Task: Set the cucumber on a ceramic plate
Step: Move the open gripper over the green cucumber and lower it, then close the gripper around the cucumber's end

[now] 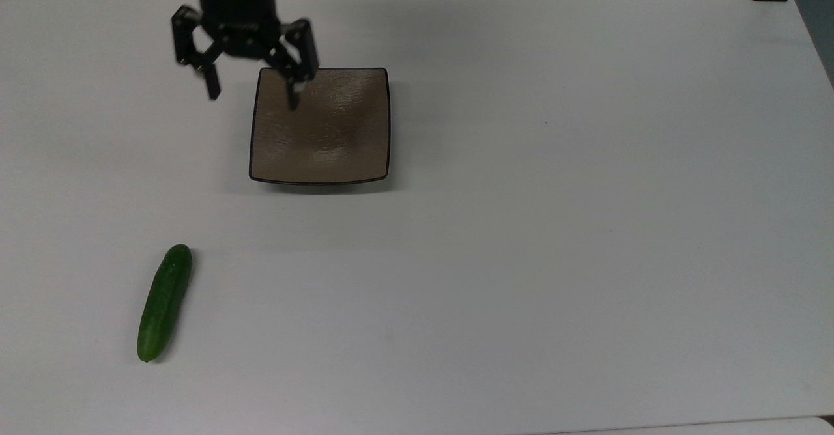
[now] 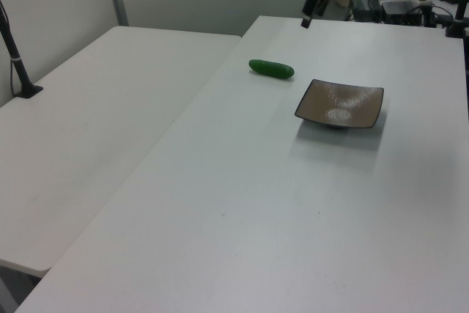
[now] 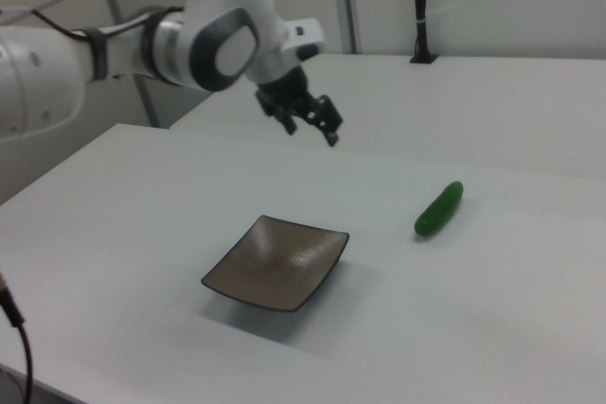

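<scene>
Dark green cucumber (image 1: 164,303) — glossy brown-grey plate (image 1: 320,129), dark-rimmed

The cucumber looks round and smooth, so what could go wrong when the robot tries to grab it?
The cucumber lies loose on the smooth table, so it might roll or slip out of the open gripper. The plate is shallow, so a careless drop might let the cucumber slide off it.
</scene>
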You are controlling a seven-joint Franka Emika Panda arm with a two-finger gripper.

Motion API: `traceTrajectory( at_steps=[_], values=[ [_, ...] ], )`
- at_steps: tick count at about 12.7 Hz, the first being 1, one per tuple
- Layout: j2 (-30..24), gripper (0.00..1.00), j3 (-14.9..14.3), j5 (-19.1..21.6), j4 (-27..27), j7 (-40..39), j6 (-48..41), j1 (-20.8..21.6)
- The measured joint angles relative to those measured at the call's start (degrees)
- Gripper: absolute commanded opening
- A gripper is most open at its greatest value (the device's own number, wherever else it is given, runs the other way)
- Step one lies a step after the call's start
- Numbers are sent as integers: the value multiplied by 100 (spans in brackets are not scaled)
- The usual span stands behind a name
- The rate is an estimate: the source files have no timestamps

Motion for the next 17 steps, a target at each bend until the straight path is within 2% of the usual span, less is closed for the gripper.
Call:
traceTrajectory(
  at_steps=[2, 8, 12, 17],
  values=[
    [498, 100, -32, 0, 345, 0, 459, -145],
    [1478, 100, -53, -7, 685, -2, 1700, -476],
    [2321, 100, -67, -202, 1225, -2, 2134, -747],
    [3127, 100, -109, -268, 1528, 8, 2924, -811]
  ],
)
